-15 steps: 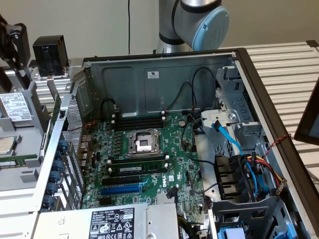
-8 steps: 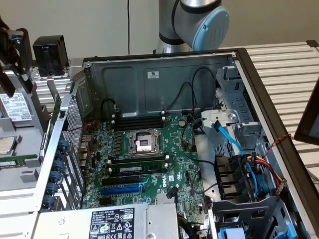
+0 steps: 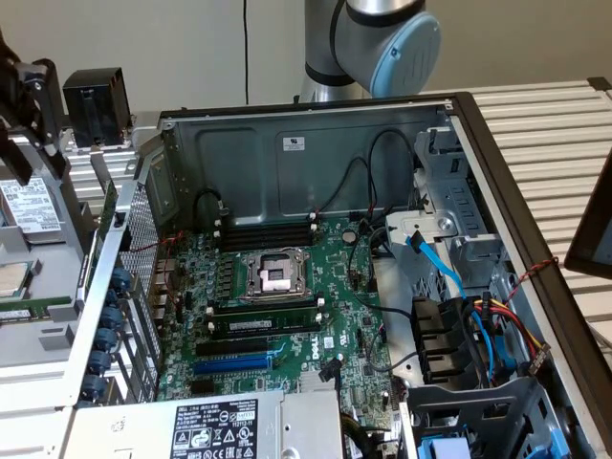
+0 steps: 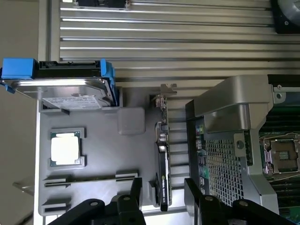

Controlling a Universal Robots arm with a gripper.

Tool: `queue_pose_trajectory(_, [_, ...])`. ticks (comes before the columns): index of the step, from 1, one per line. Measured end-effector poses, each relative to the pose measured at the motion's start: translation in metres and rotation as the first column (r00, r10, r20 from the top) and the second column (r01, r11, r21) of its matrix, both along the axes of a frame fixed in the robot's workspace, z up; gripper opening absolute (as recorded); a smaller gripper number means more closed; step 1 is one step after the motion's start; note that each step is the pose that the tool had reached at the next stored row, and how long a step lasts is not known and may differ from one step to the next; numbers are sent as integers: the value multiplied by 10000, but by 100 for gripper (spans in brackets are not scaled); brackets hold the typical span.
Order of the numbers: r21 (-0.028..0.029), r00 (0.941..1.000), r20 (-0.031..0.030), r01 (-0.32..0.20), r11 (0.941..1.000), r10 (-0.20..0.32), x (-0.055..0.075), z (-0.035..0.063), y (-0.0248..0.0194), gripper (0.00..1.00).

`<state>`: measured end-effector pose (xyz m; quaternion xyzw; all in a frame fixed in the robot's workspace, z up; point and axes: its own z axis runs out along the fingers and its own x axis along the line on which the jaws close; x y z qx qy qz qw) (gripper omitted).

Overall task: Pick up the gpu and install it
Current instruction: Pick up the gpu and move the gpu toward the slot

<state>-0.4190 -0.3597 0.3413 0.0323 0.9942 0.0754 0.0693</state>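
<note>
— Wrist view first: where is the gpu (image 4: pixel 162 140)?

— It stands on edge in a narrow slot of the grey tray (image 4: pixel 101 154), along the tray's edge that faces the computer case (image 4: pixel 225 154). I see it edge-on: its black shroud is nearest the gripper and its silver end bracket (image 4: pixel 165 89) is at the far end.

— And the gripper (image 4: pixel 163 183)?

— It hangs right over the shroud end with its jaws spread wide. One of the black fingers (image 4: pixel 136 187) is on each side of the card. There seems to be a gap on both sides, though from this angle I can't be sure that neither touches it.

— So the card isn't held?

— No, it sits in its slot.

— What else is on the tray?

— A hard drive (image 4: pixel 70 89) in a blue carrier (image 4: pixel 18 68) stands at the tray's end away from the gripper. A CPU chip (image 4: pixel 65 149) lies flat in a square recess nearer the middle, well apart from the gpu.

— What does the exterior view show?

— The case lies open with the green motherboard (image 3: pixel 335 277) inside and the CPU socket (image 3: pixel 273 273) near the board's middle. The robot arm (image 3: pixel 382 38) rises behind the case's back edge.
</note>
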Motion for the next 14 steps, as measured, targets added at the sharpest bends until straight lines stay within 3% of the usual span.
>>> queue_pose_trajectory(4, [-7, 10000, -65, -7, 10000, 7, 1, -61, -1, 49])
queue_pose_trajectory(7, [-24, 10000, -65, -8, 10000, 8, 2, -115, -2, 49])
queue_pose_trajectory(10, [-88, 10000, -66, 20, 10000, -21, 2, -154, -1, 49])
queue_pose_trajectory(14, [-242, 9999, -65, 103, 9997, -105, 2, -190, 0, 49])
